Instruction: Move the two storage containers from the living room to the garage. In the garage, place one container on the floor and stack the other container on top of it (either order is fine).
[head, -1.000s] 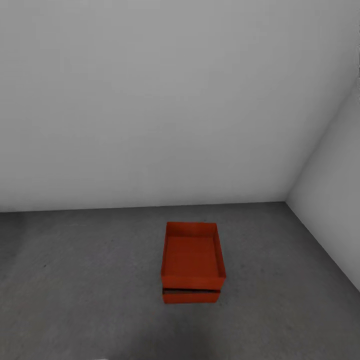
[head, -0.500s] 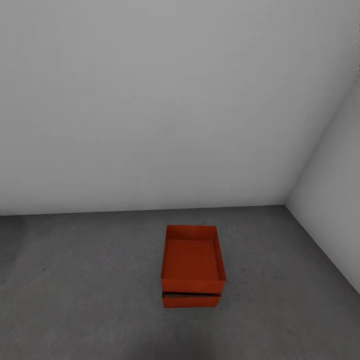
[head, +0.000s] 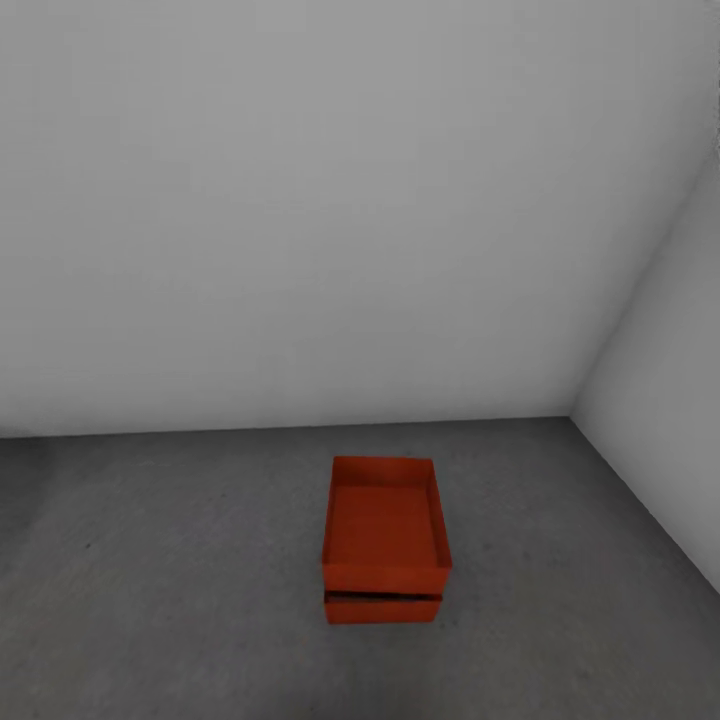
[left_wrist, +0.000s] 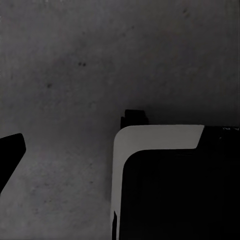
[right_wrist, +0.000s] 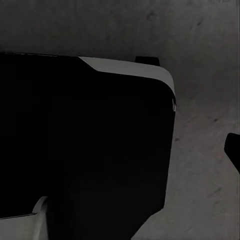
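Observation:
The two storage containers stand stacked on the dark grey floor (head: 180, 560) of the garage, near its far right corner. The upper container (head: 384, 525) is an open orange-red box sitting squarely on the lower container (head: 382, 608), with a thin dark gap between them at the front. Neither gripper touches them. A dark fingertip (left_wrist: 10, 155) of my left gripper sits at the edge of the left wrist view over bare floor. A dark fingertip (right_wrist: 234, 150) of my right gripper sits likewise at the edge of the right wrist view. Nothing is held.
White-grey walls (head: 300, 220) close the space behind the stack and to its right (head: 680, 400). My own black base with its white trim (left_wrist: 150, 137) lies under both wrist cameras (right_wrist: 130, 67). Open floor lies left of the stack and in front of it.
The whole head picture has drifted, so the camera moved: wall line and stack sit slightly lower in it now. The containers themselves have not moved.

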